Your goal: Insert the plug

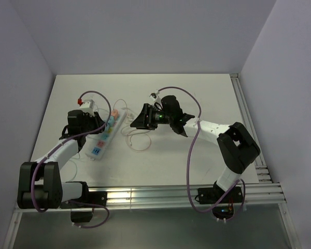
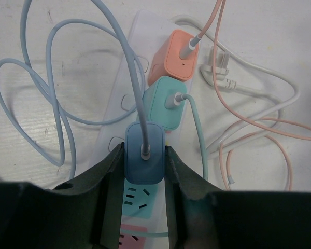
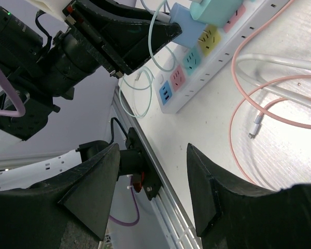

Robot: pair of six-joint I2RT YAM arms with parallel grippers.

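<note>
A white power strip (image 1: 104, 138) with coloured sockets lies at the left of the table. In the left wrist view an orange plug (image 2: 176, 54) and a teal plug (image 2: 165, 104) sit in the strip (image 2: 125, 98). My left gripper (image 2: 144, 161) is shut on a blue plug (image 2: 144, 161), which stands on the strip just beyond a teal socket (image 2: 137, 199). My right gripper (image 1: 141, 120) is open and empty, hovering right of the strip; in its own view (image 3: 153, 192) the strip (image 3: 207, 57) lies ahead.
Loose pink cable (image 1: 137, 139) and white cable (image 2: 259, 93) lie right of the strip. Blue cable loops (image 2: 36, 104) lie left of it. An aluminium rail (image 1: 186, 194) runs along the near table edge.
</note>
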